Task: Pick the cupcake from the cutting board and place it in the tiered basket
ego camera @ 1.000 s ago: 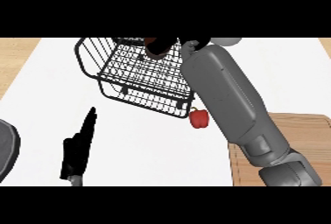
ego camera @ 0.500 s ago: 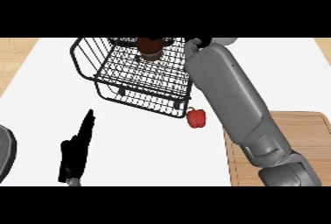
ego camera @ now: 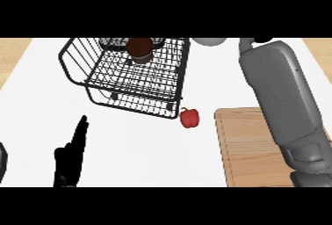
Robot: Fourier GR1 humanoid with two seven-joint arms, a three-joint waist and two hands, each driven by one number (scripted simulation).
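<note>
One hand shows whole: the left hand (ego camera: 70, 158), fingers straight, resting low at the view's left. Only the right arm (ego camera: 285, 101) shows, reaching past the top edge; its hand is out of view. Well apart from the left hand, the cupcake (ego camera: 139, 49) sits in the tiered basket (ego camera: 130, 94). Just beside the basket lies a red pepper (ego camera: 189, 117), near the cutting board (ego camera: 250, 149).

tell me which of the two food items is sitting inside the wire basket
The brown cupcake, sitting in the tiered basket. The red pepper lies outside on the white counter, between the basket and the cutting board.
</note>
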